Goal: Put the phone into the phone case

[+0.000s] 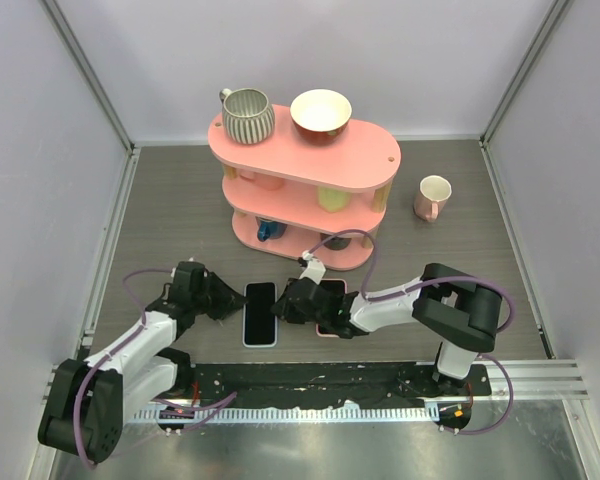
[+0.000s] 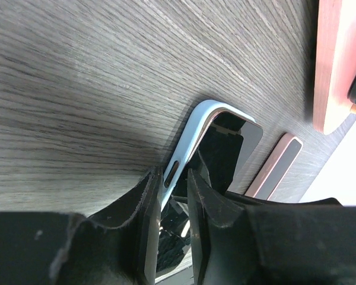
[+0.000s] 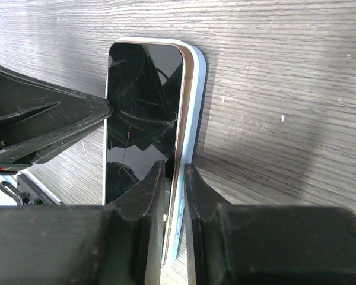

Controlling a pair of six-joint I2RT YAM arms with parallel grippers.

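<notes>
Right gripper (image 3: pixel 175 169) has its jaws almost closed, pinching the right edge of the phone (image 3: pixel 142 107) together with the wall of the case (image 3: pixel 196 95). Left gripper (image 2: pixel 175 175) straddles the case's left wall, jaws a slit apart; whether they press it I cannot tell. Screen up, the phone lies in the light-blue case on the table (image 3: pixel 285 89), its gold side showing above the wall. 1 pink-edged slab (image 2: pixel 277 165) lies just right.

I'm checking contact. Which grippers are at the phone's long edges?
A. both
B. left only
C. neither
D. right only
A: the left gripper straddles one long edge of the phone, and the right gripper straddles the other.
</notes>
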